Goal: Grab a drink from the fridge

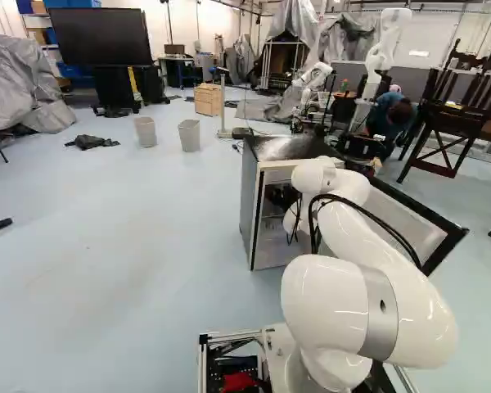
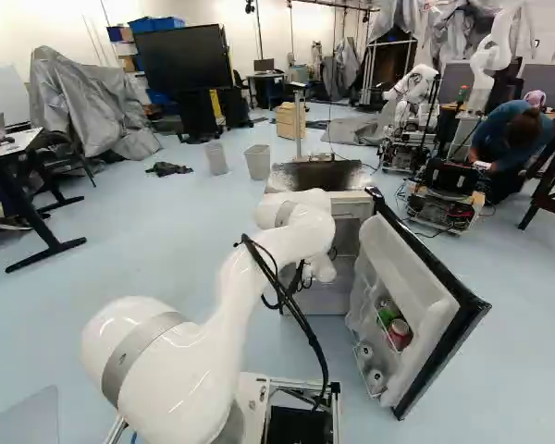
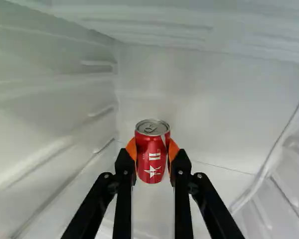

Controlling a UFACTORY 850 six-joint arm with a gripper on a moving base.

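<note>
One red can [image 3: 152, 162] is inside the fridge [image 1: 249, 201], the gripper [image 3: 152, 151] clasping it with two fingers [image 3: 124, 167]. It looks stiff, smooth and thin-walled, likely weighty if full, so mid-body suits the hold. At least four other cans [image 2: 399, 333] fill one open door [image 2: 396, 261].
</note>
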